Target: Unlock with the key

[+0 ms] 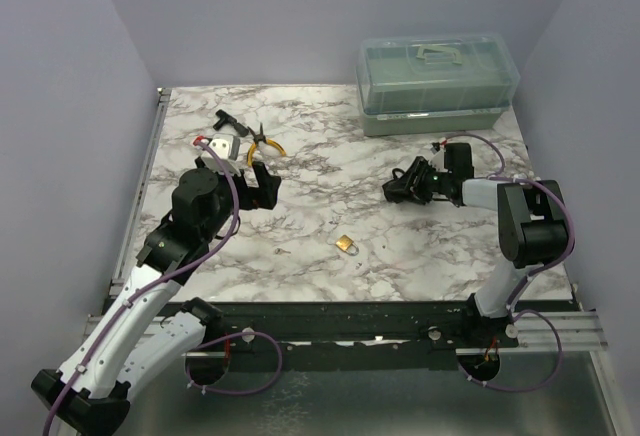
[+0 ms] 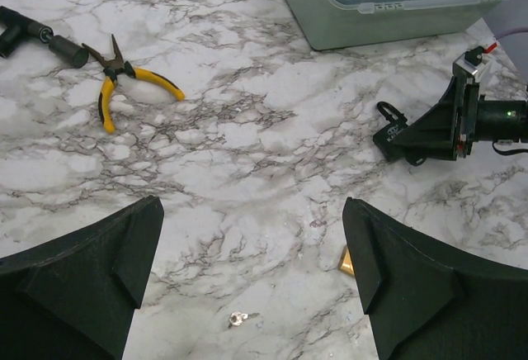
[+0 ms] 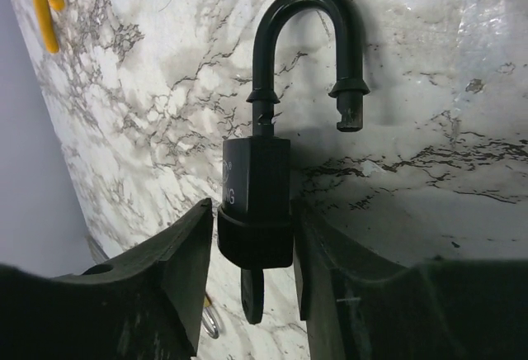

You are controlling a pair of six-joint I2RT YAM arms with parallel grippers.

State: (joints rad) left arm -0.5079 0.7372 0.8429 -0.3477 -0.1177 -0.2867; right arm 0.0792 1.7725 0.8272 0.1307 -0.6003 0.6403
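The key (image 2: pixel 238 319) is a tiny silver piece lying flat on the marble, also seen from above (image 1: pixel 283 251). A small brass padlock (image 1: pixel 347 244) lies just right of it, half hidden behind my left gripper's right finger (image 2: pixel 347 261). My left gripper (image 2: pixel 252 294) hovers wide open over the key, holding nothing (image 1: pixel 263 188). My right gripper (image 3: pixel 254 244) brackets a black padlock (image 3: pixel 257 187) whose shackle (image 3: pixel 309 38) is sprung open. A black tab sticks out of that lock's underside. A thin gap shows beside the left finger, so the jaws stand open around it (image 1: pixel 405 186).
A translucent green toolbox (image 1: pixel 438 81) stands at the back right. Yellow-handled pliers (image 1: pixel 265 143) and a black tool (image 1: pixel 225 119) lie at the back left, behind my left gripper. The table's metal front rail (image 1: pixel 380 308) runs between the arm bases.
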